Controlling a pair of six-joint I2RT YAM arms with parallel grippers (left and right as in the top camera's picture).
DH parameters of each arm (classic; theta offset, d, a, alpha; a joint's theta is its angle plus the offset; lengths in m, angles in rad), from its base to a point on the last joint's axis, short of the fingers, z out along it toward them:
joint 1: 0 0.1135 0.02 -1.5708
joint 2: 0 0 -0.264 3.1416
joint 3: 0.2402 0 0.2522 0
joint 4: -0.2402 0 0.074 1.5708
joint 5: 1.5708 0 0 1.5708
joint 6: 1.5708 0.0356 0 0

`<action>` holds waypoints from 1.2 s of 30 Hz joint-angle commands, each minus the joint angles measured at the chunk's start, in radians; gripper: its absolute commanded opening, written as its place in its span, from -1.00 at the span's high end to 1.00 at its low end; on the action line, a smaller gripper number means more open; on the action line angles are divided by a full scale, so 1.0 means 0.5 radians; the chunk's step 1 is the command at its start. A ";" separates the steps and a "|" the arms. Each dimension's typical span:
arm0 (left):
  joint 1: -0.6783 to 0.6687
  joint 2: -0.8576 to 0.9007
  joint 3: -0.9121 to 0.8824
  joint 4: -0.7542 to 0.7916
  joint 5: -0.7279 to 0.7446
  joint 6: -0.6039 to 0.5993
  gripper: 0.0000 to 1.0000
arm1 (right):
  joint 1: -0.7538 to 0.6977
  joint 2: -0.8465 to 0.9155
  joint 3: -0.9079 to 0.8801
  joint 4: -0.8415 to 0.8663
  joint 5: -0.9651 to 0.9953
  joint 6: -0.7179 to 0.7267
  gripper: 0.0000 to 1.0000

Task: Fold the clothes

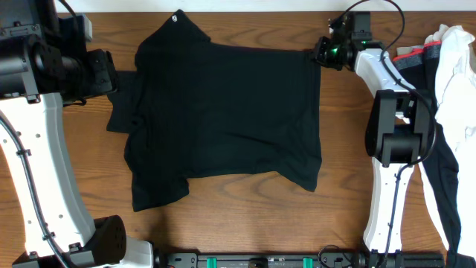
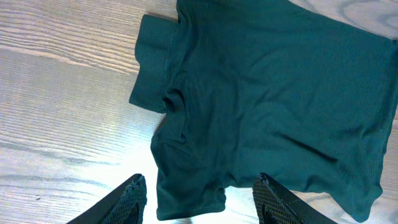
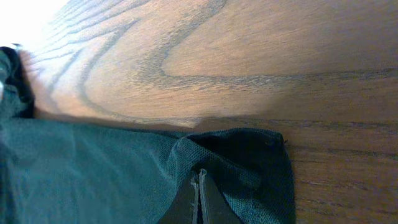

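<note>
The black T-shirt (image 1: 223,112) is spread mid-frame on the bench (image 1: 245,223). Its upper-right corner is pinched between the right fingers (image 3: 186,208); the left fingers (image 2: 134,194) are spread apart at left.

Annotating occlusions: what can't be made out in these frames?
- Overhead: white mark on T-shirt too small to read.
- Overhead: white cloth cut by right edge, covering the red-banded black garment.
- Left wrist: left gripper fingers cut by bottom edge.
- Right wrist: top-left washed out by glare.
</note>
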 commanded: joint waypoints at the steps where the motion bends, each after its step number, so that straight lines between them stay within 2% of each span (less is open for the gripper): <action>1: 0.011 0.011 -0.003 -0.002 -0.023 -0.008 -0.15 | -0.043 0.020 0.028 0.005 -0.133 -0.013 0.97; 17: 0.011 0.011 -0.003 0.005 -0.023 -0.008 -0.15 | -0.091 -0.171 0.028 -0.069 0.002 -0.237 0.97; 21: 0.011 0.011 -0.003 0.009 -0.023 -0.008 -0.15 | -0.068 -0.127 0.027 -0.143 0.110 -0.266 0.72; 24: 0.011 0.011 -0.003 0.008 -0.023 -0.008 -0.15 | -0.047 -0.090 0.027 -0.137 0.111 -0.292 0.42; 27: 0.011 0.011 -0.003 0.008 -0.023 -0.008 -0.15 | -0.023 -0.057 0.027 -0.108 0.112 -0.299 0.27; 32: 0.011 0.011 -0.003 0.005 -0.023 -0.008 -0.15 | 0.005 -0.017 0.027 -0.054 0.121 -0.298 0.27; 36: 0.011 0.011 -0.003 0.005 -0.023 -0.009 -0.15 | 0.018 0.016 0.027 -0.055 0.143 -0.297 0.35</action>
